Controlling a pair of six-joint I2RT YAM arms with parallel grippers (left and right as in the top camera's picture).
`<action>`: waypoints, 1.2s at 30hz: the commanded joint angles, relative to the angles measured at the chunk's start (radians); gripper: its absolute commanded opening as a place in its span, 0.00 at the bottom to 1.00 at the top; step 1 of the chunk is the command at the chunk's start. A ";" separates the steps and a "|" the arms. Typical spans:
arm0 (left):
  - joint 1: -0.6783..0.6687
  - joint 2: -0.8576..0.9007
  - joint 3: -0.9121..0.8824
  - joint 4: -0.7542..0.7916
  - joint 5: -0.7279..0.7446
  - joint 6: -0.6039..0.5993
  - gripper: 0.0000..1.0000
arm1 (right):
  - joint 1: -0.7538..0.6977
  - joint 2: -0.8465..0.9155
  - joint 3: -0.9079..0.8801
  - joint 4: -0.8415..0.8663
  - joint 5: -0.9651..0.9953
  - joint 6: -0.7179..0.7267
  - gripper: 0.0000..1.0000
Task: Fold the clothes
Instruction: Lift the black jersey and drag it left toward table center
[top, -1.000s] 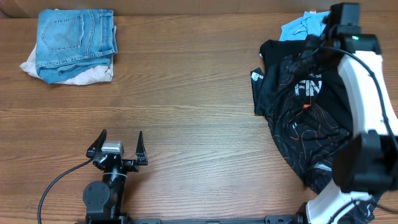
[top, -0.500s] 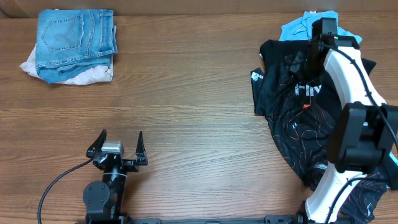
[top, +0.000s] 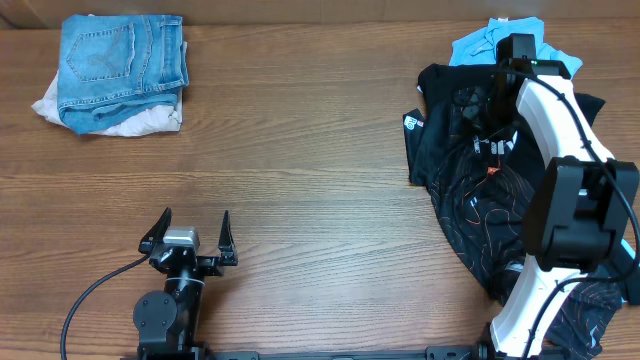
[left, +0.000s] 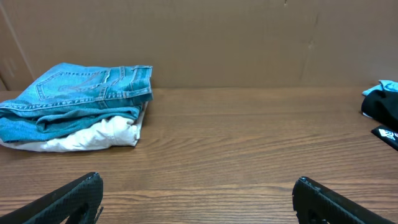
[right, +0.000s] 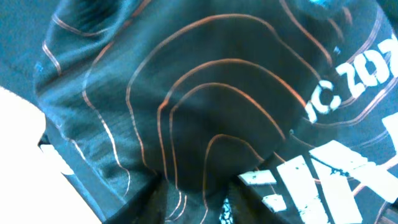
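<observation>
Top-down overhead; right wrist close on jersey (right: 205, 124)

The brown wood-grain tabletop (top: 320, 180) carries a folded stack at about 10 o'clock: blue jeans (top: 120, 55) resting on a crumpled white garment (top: 155, 122) whose edges show beneath them. At 3 o'clock a black jersey (top: 455, 170) with thin tan contour lines lies spread and rumpled, reaching toward 5 o'clock. A light blue garment (top: 475, 45) peeks out at its far edge, near 1 o'clock.
</observation>
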 joint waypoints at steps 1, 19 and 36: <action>0.007 -0.011 -0.004 -0.001 0.007 0.012 1.00 | -0.001 0.034 0.011 0.010 0.008 0.010 0.08; 0.007 -0.011 -0.004 -0.001 0.007 0.012 1.00 | 0.024 -0.213 0.151 -0.076 0.068 0.012 0.04; 0.007 -0.011 -0.004 -0.001 0.007 0.012 1.00 | 0.360 -0.425 0.174 -0.063 -0.056 0.010 0.04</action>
